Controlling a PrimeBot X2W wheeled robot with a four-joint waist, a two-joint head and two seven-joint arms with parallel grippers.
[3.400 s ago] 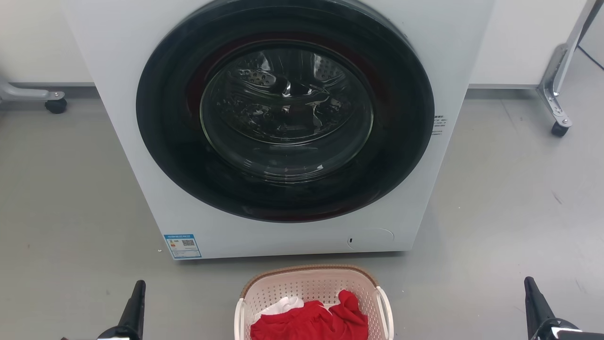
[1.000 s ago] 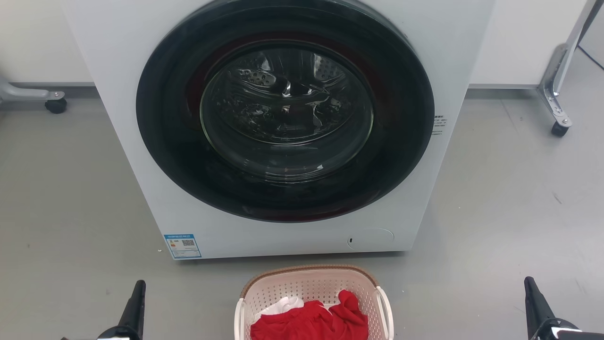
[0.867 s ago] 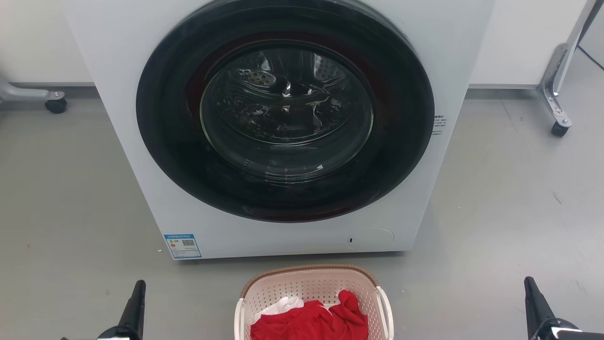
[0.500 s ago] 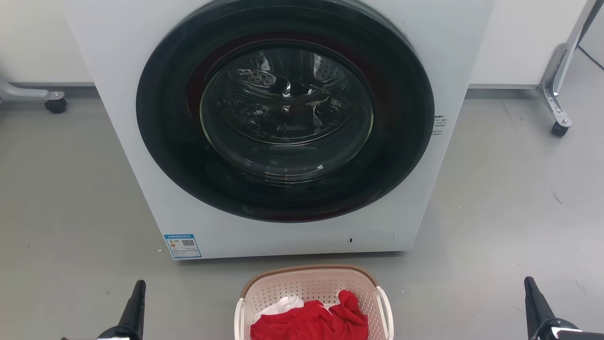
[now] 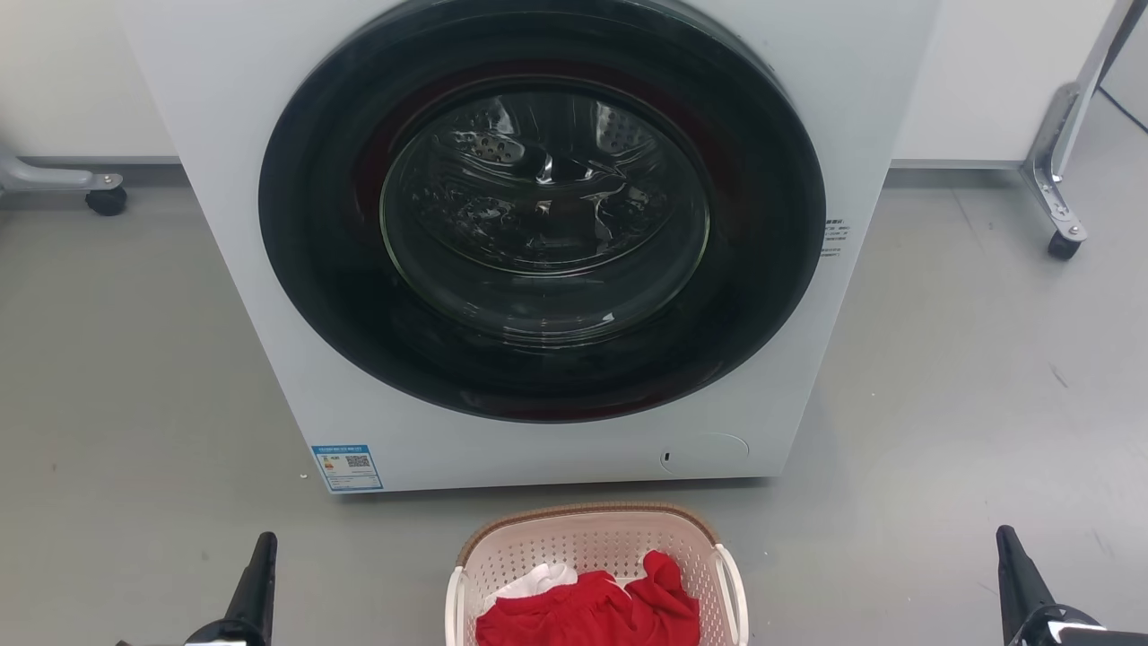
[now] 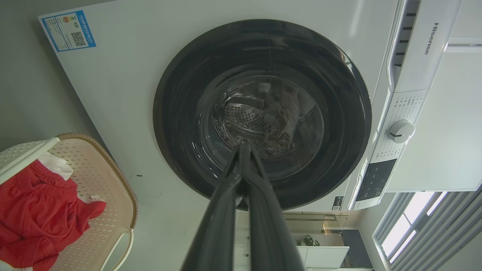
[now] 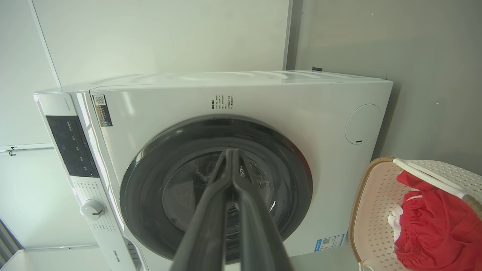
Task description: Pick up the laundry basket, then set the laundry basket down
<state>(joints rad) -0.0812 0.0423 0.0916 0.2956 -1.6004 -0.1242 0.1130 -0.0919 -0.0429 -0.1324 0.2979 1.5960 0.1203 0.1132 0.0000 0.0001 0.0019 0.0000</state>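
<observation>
1. The laundry basket is sitting on the grey floor just in front of the white washer, roughly centred on the machine's front, with a strip of bare floor between them.
2. A red garment is lying bunched inside the basket, and a bit of white cloth is peeking out at its left side. The far inner wall is showing bare under the brown rim.
3. The basket's white handles are running along its left and right sides, and both claws are keeping clear of them.
4. The left claw is hovering low on the robot's left, well apart from the basket. Its 2 dark fingers are pressing together tip to tip, closed on nothing.
5. The right claw is hovering on the robot's right, also well apart from the basket, with its 2 fingers likewise closed and empty.
6. Both claws are pointing toward the washer, where the steel drum is glinting through the glass of the round dark door.
7. A blue label is sticking to the lower left corner of the washer's front, and a castor of a metal frame is standing on the floor off to the machine's right.
</observation>
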